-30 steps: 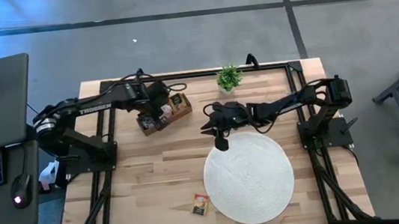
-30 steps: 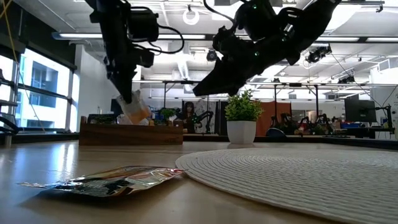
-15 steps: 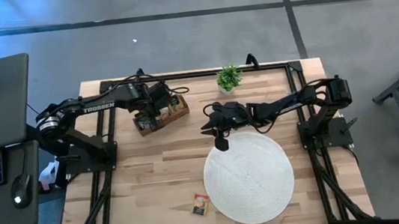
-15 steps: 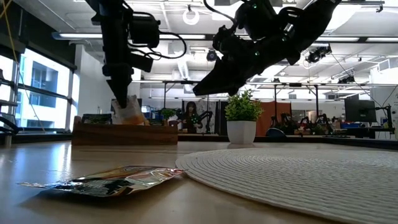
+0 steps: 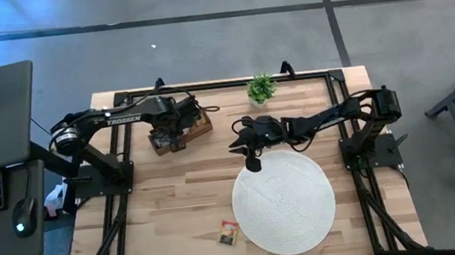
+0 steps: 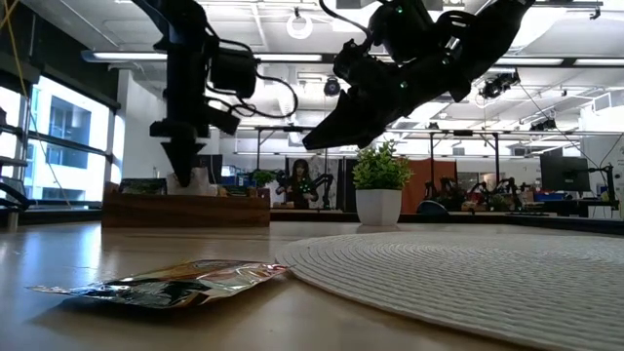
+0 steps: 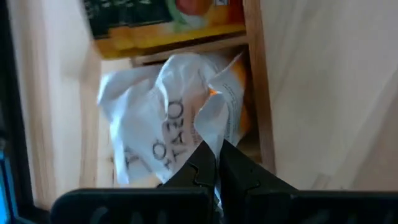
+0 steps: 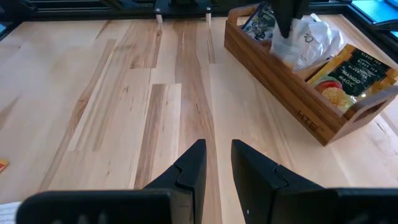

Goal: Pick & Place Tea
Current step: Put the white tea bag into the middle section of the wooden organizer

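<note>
From above, the left gripper (image 5: 177,125) hangs right over the wooden tray (image 5: 197,130) at about ten o'clock on the table, while the right gripper (image 5: 243,146) hovers near the middle, just off the round mat (image 5: 284,202) at its eleven o'clock edge. One loose sachet (image 5: 229,232) lies at the mat's eight o'clock side, and the potted plant (image 5: 261,88) stands at twelve.

Down at table height, that loose sachet (image 6: 171,283) lies flat in front, touching the mat (image 6: 458,268); the left gripper (image 6: 182,166) dips into the tray (image 6: 185,209).

Left wrist camera: fingers (image 7: 198,171) pressed together, pinching the corner of a white-and-orange sachet (image 7: 165,124) inside a tray compartment.

Right wrist camera: the right fingers (image 8: 189,168) stand slightly apart, holding nothing, above bare table (image 8: 112,93), the tray (image 8: 292,81) at two o'clock.
</note>
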`<control>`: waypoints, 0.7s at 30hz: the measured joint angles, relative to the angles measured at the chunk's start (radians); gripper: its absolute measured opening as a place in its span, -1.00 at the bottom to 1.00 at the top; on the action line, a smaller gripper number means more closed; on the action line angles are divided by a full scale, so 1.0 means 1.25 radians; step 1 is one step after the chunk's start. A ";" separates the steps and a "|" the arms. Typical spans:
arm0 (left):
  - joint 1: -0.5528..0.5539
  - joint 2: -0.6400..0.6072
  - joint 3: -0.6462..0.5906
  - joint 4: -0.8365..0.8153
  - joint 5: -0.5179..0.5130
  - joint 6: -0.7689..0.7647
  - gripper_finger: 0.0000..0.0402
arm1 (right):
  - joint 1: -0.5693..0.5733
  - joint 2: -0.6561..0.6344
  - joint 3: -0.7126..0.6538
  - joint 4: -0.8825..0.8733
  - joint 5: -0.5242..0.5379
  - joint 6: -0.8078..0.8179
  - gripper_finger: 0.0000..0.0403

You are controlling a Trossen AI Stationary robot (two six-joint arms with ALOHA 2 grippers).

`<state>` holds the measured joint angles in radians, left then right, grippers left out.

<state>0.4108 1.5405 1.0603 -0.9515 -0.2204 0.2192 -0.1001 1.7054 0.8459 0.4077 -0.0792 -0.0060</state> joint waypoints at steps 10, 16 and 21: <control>-0.004 0.045 -0.001 0.012 -0.051 0.020 -0.88 | 0.000 0.000 0.000 0.000 0.000 -0.002 -0.65; -0.005 0.043 -0.001 0.018 -0.081 -0.026 -0.57 | 0.003 0.000 0.000 0.000 -0.013 0.003 -0.65; -0.005 0.030 -0.001 -0.020 -0.062 -0.105 -0.43 | 0.025 0.000 0.000 0.014 -0.074 -0.020 -0.65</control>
<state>0.4042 1.5777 1.0595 -0.9768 -0.2979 0.0874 -0.0689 1.7054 0.8459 0.4246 -0.1713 -0.0306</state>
